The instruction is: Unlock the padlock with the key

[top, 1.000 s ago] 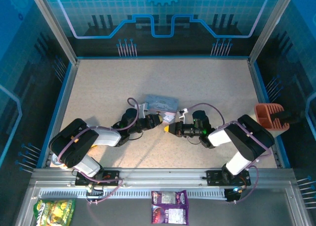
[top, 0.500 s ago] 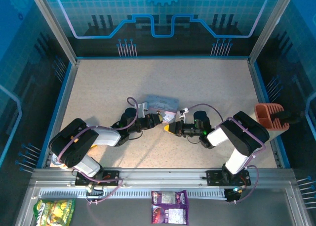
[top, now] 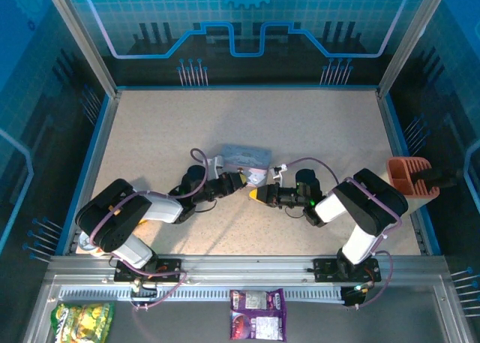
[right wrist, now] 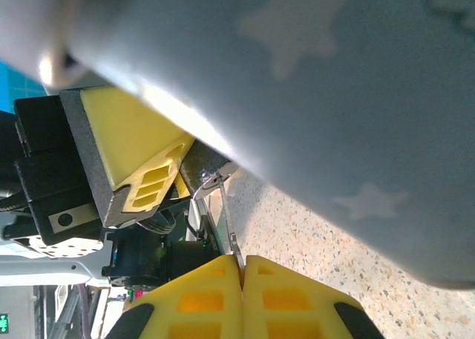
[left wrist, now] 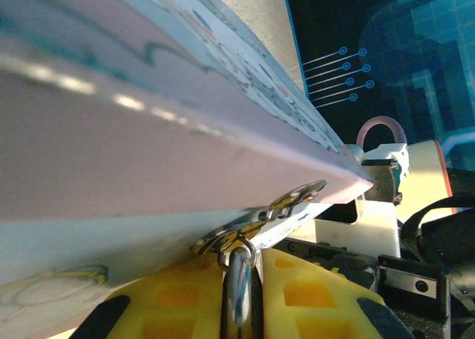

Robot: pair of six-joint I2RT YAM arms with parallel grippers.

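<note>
Two snack packets (top: 257,324) lie on the shelf below the near rail. On the table (top: 300,125), the two arms reach inward and nearly meet at mid-width. The right gripper (top: 257,195) has its yellow pads pressed together on the key (right wrist: 225,216), a thin sliver pointing at the dark padlock (right wrist: 202,165). The left gripper (top: 238,181) is clamped on the padlock's shackle, which hangs from a hasp (left wrist: 260,214) at the lower edge of the lilac tin (top: 244,157). The tin lies just beyond both grippers. Past it the tabletop is open to the back wall. An orange rack (top: 409,176) sits at the right rim.
</note>
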